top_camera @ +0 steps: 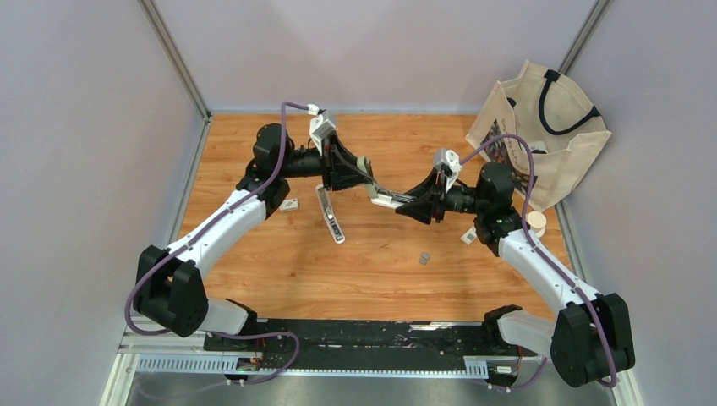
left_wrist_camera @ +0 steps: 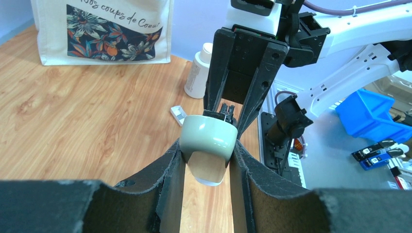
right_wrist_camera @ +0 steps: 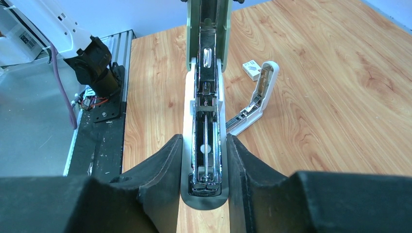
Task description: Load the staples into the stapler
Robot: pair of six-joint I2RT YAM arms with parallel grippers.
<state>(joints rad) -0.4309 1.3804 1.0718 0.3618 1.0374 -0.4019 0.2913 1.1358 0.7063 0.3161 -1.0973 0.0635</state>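
bolted to a black rail point(top_camera: 363, 331) at the near edge of the wooden table point(top_camera: 338, 279), two arms reach inward and meet over mid-table. between the bases and the claws, the staples point(top_camera: 424, 257), a small dark-grey bit, lie on the bare wood near the right forearm, well apart from both claws and from the stapler. farther in, left of centre, a long white piece point(top_camera: 331, 218) rests on the table with a small box point(top_camera: 290, 204) near it. beyond the staples, the stapler point(right_wrist_camera: 206, 87) is held above the wood, hinged open and gripped at both ends. the right claw point(right_wrist_camera: 204, 167) pinches its pale base, the shiny open channel facing that wrist's camera. the left claw point(left_wrist_camera: 208, 155) pinches the rounded pale-green end. whether any staples sit in the channel cannot be told. a small white box point(top_camera: 467, 236) and a white bottle point(top_camera: 535, 223) sit by the right arm, the box on its left, the bottle on its right. a printed cloth bag point(top_camera: 541, 127) leans in the far right corner.
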